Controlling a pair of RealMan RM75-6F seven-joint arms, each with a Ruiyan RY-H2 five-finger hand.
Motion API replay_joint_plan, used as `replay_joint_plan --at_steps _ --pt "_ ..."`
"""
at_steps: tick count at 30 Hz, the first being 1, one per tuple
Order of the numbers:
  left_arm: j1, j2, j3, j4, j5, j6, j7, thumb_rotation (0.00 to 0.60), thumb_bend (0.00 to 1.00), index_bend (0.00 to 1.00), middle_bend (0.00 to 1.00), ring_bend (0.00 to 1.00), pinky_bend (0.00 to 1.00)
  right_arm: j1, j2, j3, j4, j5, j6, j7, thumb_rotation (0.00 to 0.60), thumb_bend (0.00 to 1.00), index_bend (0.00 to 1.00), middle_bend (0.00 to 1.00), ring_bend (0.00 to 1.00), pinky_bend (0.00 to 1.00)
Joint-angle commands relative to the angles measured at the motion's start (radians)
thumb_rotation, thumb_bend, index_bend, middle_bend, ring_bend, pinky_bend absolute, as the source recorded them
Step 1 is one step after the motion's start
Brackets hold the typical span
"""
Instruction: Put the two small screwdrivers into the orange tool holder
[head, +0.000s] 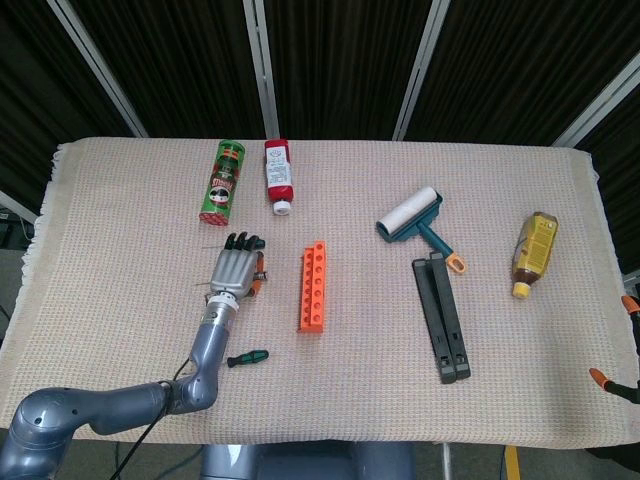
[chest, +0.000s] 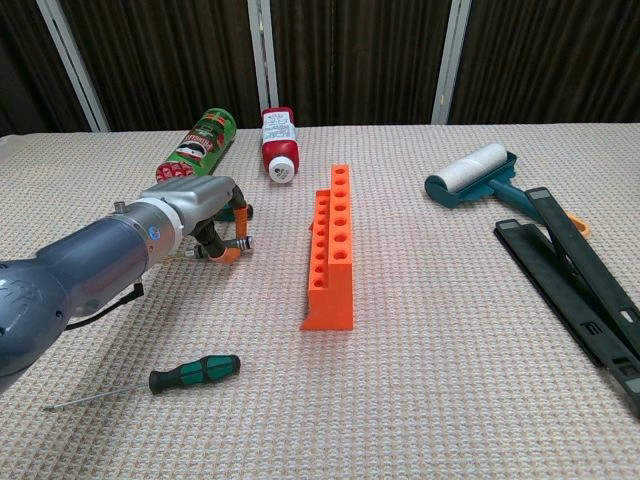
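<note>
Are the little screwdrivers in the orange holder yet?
Not yet. The orange tool holder shows no screwdrivers in it. The left hand is closed around the dark-handled screwdriver on the cloth. The green-handled screwdriver lies untouched. Both must go in.

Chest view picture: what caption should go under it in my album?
Robot's left hand grips a dark-handled screwdriver beside the orange tool holder.
</note>
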Motion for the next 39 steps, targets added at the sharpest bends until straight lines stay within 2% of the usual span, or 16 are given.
replay_joint_plan --at_steps 1,11,13,20,24,28,34,39 --pt "0.009 0.023 -0.022 -0.039 0.029 0.015 -0.04 0.6 0.46 0.6 0.13 0.0 0.0 0.0 0.001 0.001 -0.001 -0.001 0.001 -0.002 0.6 0.0 0.05 0.07 0.0 0.02" --pt "0.062 0.21 -0.165 -0.359 0.022 -0.016 -0.245 0.6 0.47 0.64 0.15 0.0 0.0 0.0 -0.002 -0.001 -0.001 -0.005 0.0 0.0 0.6 0.0 0.05 0.07 0.0 0.02" --pt "0.084 0.258 -0.219 -0.444 0.036 -0.028 -0.339 0.6 0.47 0.64 0.16 0.0 0.0 -0.001 -0.003 0.0 0.001 -0.005 0.001 0.003 0.6 0.0 0.05 0.07 0.0 0.02" --pt "0.137 0.329 -0.288 -0.575 0.111 -0.062 -0.575 0.6 0.48 0.66 0.17 0.0 0.0 -0.002 -0.004 -0.001 0.007 -0.005 -0.001 0.009 0.6 0.0 0.05 0.07 0.0 0.02" --pt "0.144 0.325 -0.3 -0.585 0.156 -0.076 -0.683 0.6 0.48 0.66 0.17 0.0 0.0 0.0 -0.005 0.0 0.009 -0.006 -0.004 0.012 0.6 0.0 0.05 0.07 0.0 0.02" --pt "0.128 0.291 -0.299 -0.538 0.191 -0.087 -0.77 0.6 0.49 0.65 0.18 0.0 0.0 0.001 -0.004 0.0 0.01 -0.004 -0.007 0.011 0.6 0.0 0.05 0.07 0.0 0.02" --pt "0.084 0.237 -0.33 -0.47 0.174 -0.119 -0.891 0.6 0.49 0.64 0.18 0.0 0.0 0.0 -0.006 0.001 0.016 0.007 -0.015 0.018 0.6 0.0 0.05 0.07 0.0 0.02" --pt "0.036 0.212 -0.35 -0.418 0.143 -0.133 -0.92 0.6 0.49 0.64 0.18 0.0 0.0 0.001 -0.005 0.004 0.018 0.014 -0.019 0.017 0.6 0.0 0.05 0.07 0.0 0.02"
